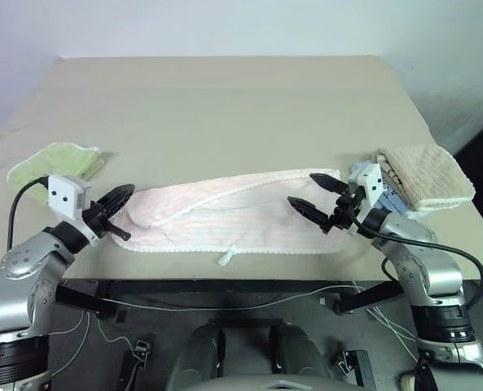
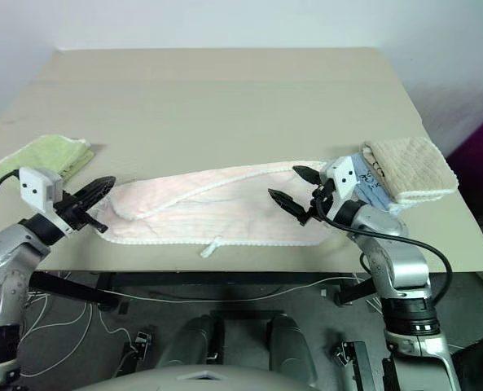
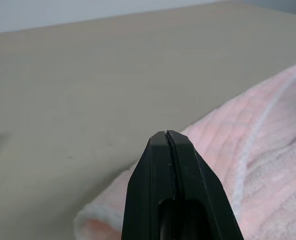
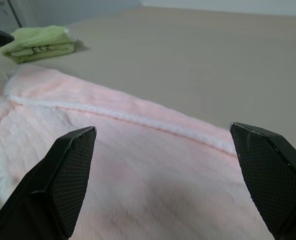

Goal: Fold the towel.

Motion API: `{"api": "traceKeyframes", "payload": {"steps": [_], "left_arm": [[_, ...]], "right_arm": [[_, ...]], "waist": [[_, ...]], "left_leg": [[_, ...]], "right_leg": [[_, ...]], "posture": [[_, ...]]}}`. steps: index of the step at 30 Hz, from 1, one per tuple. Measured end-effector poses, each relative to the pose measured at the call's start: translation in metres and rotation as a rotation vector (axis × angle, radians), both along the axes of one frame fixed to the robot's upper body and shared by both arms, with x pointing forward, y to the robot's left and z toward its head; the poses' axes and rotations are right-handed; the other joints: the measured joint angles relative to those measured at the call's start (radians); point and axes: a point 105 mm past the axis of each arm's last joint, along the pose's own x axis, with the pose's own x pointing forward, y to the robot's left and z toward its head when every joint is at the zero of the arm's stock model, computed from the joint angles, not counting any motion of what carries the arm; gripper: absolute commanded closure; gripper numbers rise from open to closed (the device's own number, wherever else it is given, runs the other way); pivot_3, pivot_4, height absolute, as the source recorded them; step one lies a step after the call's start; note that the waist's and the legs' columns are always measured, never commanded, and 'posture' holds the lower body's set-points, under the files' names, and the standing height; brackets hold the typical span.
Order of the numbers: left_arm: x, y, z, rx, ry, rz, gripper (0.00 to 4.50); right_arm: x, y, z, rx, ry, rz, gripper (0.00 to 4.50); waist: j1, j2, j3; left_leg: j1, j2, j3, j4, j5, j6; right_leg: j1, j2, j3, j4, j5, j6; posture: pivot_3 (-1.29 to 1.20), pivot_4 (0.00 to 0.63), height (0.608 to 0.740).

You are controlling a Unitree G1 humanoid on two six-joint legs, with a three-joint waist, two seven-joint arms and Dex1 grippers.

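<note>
Towel (image 1: 241, 220) lies flat along the near edge of the table (image 1: 225, 98), stretched side to side, with its far long edge folded over toward the near side — white scalloped trim runs diagonally across the top layer. Small white loop tag (image 1: 227, 256) sticks out at the near edge, about mid-length.

Left gripper (image 1: 117, 202) sits at the towel's left end, fingers pressed together with nothing between them; left wrist view confirms it — closed tips (image 3: 168, 142) hang just above the pink cloth, bare tabletop beyond.

Right gripper (image 1: 318, 198) is over the towel's right end, jaws spread wide, empty. Right wrist view shows both fingers (image 4: 70, 165) apart with the folded edge and trim between them, cloth below, not pinched.

Head views add what the wrist cams miss: beige waffle towel (image 1: 427, 173) folded at the table's right edge. Green folded towel (image 4: 40, 42) sits at the left edge, also seen from the right wrist.
</note>
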Motion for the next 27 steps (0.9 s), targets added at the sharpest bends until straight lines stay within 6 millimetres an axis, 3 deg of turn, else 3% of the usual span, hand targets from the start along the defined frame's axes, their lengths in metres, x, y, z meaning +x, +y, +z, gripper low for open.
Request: {"api": "traceKeyframes", "payload": {"steps": [14, 27], "left_arm": [[-0.002, -0.002, 0.005, 0.032, 0.001, -0.021, 4.5], [0.003, 0.015, -0.004, 0.091, 0.064, -0.052, 4.5]], "right_arm": [[0.001, 0.004, 0.0, 0.016, -0.016, -0.002, 0.01], [0.003, 0.005, -0.001, 0.031, -0.023, -0.025, 0.01]], "waist": [[-0.001, 0.0, 0.0], [-0.002, 0.0, 0.0]], "left_leg": [[0.0, 0.0, 0.0, 0.0, 0.0, 0.0], [0.0, 0.0, 0.0, 0.0, 0.0, 0.0]], "right_leg": [[0.0, 0.0, 0.0, 0.0, 0.0, 0.0], [-0.001, 0.0, -0.001, 0.0, 0.0, 0.0]], "posture": [[0.0, 0.15, 0.74], [0.0, 0.15, 0.74]]}}
